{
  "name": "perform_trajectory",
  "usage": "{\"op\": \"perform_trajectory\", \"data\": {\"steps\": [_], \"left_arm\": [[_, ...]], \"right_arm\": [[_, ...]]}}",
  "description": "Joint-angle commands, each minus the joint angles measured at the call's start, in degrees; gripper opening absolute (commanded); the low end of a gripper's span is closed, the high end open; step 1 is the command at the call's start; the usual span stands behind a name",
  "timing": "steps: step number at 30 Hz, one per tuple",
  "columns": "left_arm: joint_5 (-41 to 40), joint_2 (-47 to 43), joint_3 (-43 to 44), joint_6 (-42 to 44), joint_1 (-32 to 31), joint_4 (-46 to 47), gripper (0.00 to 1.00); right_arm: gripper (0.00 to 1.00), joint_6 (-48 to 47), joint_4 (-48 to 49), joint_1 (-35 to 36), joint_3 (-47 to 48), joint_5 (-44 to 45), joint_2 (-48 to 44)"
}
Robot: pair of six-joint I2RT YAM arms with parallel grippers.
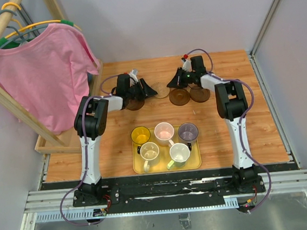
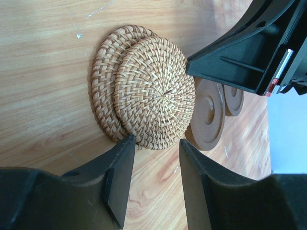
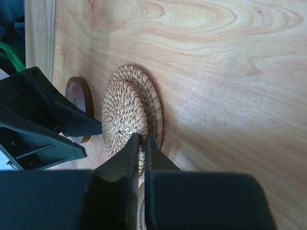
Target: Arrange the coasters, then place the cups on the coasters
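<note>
Upper woven coaster (image 2: 156, 93) covers most of lower woven coaster (image 2: 103, 81).

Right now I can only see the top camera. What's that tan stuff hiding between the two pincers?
Observer: Woven coasters, two of them. The left wrist view shows the top woven coaster lying partly over the lower woven coaster, shifted to one side.
Child: Is the right pincer grabbing one?
Observer: It looks that way. In the right wrist view the right pincer is shut on the top woven coaster's rim.
</note>
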Motion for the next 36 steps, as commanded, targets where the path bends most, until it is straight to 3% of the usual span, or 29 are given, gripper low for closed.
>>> {"op": "perform_trajectory", "data": {"steps": [1, 10, 17, 22, 31, 36], "left_arm": [[-0.7, 0.8, -0.7, 1.0, -0.1, 0.1, 0.49], [-1.1, -6.9, -4.8, 2.5, 0.4, 2.8, 0.6], [-1.2, -13.5, -7.2, 3.8, 1.0, 2.9, 0.69], [-3.5, -17.9, -10.6, 6.2, 1.1, 1.1, 0.7], [-15.0, -25.4, -19.1, 13.5, 1.2, -6.3, 0.68], [-22.0, -27.4, -21.8, 16.1, 1.2, -9.9, 0.65]], "right_arm": [[0.01, 2.8, 4.8, 0.0, -1.5, -2.5, -0.8], [0.01, 12.4, 18.2, -0.1, -6.3, -2.9, -8.0], [0.01, 14.2, 21.5, -1.0, -9.9, -1.5, -11.9], [0.01, 14.9, 25.1, -4.0, -18.1, 1.1, -17.2], [0.01, 12.6, 26.5, -15.9, -35.9, 4.5, -30.4], [0.01, 4.6, 16.9, -21.7, -41.8, 10.9, -37.9]]}}
